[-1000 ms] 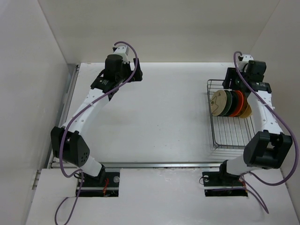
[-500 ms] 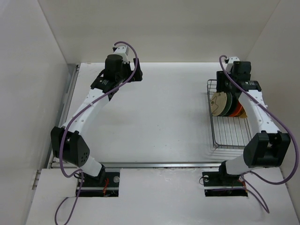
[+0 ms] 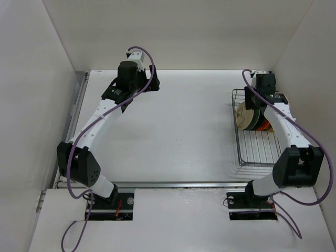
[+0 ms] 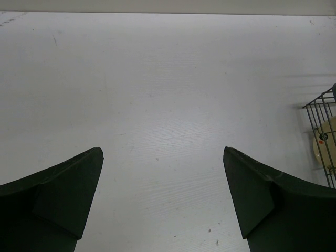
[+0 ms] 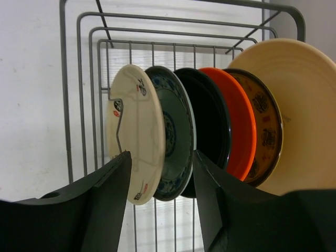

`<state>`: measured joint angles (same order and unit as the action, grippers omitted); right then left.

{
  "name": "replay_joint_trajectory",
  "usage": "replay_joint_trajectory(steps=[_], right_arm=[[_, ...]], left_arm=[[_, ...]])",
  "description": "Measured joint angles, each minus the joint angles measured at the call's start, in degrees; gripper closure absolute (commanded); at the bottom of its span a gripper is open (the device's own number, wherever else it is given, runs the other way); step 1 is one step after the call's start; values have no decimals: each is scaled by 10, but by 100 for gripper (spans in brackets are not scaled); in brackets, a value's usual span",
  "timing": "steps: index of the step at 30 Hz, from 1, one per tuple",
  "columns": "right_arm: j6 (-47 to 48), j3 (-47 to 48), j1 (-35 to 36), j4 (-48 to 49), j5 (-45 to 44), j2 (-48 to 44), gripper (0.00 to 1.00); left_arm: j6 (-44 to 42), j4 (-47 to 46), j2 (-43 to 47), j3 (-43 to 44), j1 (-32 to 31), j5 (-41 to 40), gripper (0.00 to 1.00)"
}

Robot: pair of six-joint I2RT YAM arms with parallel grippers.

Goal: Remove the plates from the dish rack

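The silver wire dish rack (image 3: 257, 149) sits at the right of the table and also shows in the right wrist view (image 5: 84, 79). Several plates stand on edge in it: cream (image 5: 137, 131), teal-blue patterned (image 5: 176, 134), black (image 5: 212, 131), orange (image 5: 239, 121), gold-patterned dark (image 5: 265, 126) and a larger tan one (image 5: 304, 110). My right gripper (image 5: 161, 157) is open above the row's left end, its jaws on either side of the cream and teal plates without closing on them. My left gripper (image 4: 163, 155) is open and empty over bare table at the far left.
White walls close in the table (image 3: 173, 131) on the left, back and right. The rack's far corner and the cream plate (image 4: 324, 144) show at the right edge of the left wrist view. A metal rail (image 3: 76, 113) runs along the table's left edge.
My right gripper has moved down a little toward the left end of the plate row. The left arm has not moved.
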<state>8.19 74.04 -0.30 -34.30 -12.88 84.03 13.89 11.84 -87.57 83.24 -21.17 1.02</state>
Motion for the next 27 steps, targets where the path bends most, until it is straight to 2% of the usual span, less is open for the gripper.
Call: replay_joint_trajectory(steps=[8,17,19,24,27], right_arm=[[10,-11,0,0,-14,4,55],[16,-12,0,-2,-18,38,57],[19,-12,0,-2,-20,44,62],[25,-12,1,-3,-27,59,83],[21,-12,1,0,-33,60,89]], left_arm=[[0,0,0,0,0,0,3],[0,0,0,0,0,0,3],[0,0,0,0,0,0,3],[0,0,0,0,0,0,3],[0,0,0,0,0,0,3]])
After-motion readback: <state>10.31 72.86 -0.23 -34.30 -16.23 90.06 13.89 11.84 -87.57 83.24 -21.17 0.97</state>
